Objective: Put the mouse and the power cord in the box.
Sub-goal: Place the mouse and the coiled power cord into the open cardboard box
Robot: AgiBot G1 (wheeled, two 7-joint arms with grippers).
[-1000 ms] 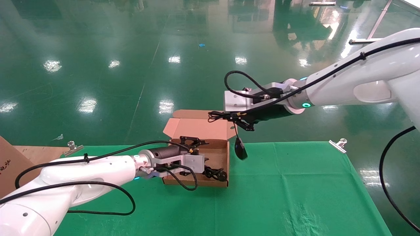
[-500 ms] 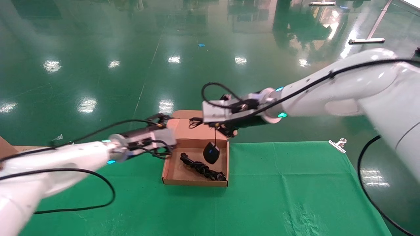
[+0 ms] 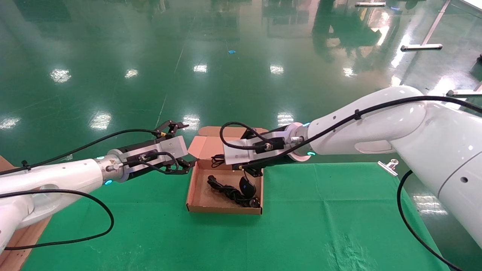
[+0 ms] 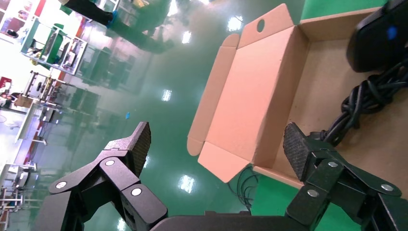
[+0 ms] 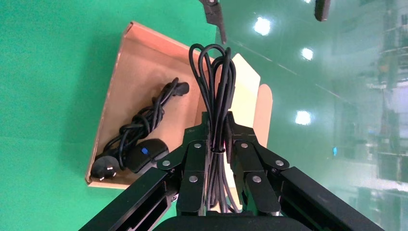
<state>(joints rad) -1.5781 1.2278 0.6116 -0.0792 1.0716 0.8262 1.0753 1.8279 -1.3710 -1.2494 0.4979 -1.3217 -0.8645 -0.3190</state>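
I am a two-armed robot looking down at a table covered in green cloth, with a glossy green floor beyond its far edge.

The box, shallow brown cardboard, sits on the table at the far edge, a little to my left of centre. Its hinged lid is open and leans away from me, out past the table edge.

The power cord lies inside the box as a knotted black bundle running across the floor of the box. Its round plug rests in the near corner on my right side.

The mouse is also down in the box, against the wall on my right, lying on or right beside the power cord near the plug. A small blue mark shows on its back.

My right end effector reaches over the far right corner of the box, above the mouse. Its fingers are pinched narrow on the gathered loops of the mouse cable, which fan out beyond the fingertips. A thin strand drops from the grip to the mouse.

My left end effector hovers outside the box, just beside its far left corner, next to the lid. Its fingers are spread wide and grip nothing.

A silver clip pins the cloth at the far right table edge.
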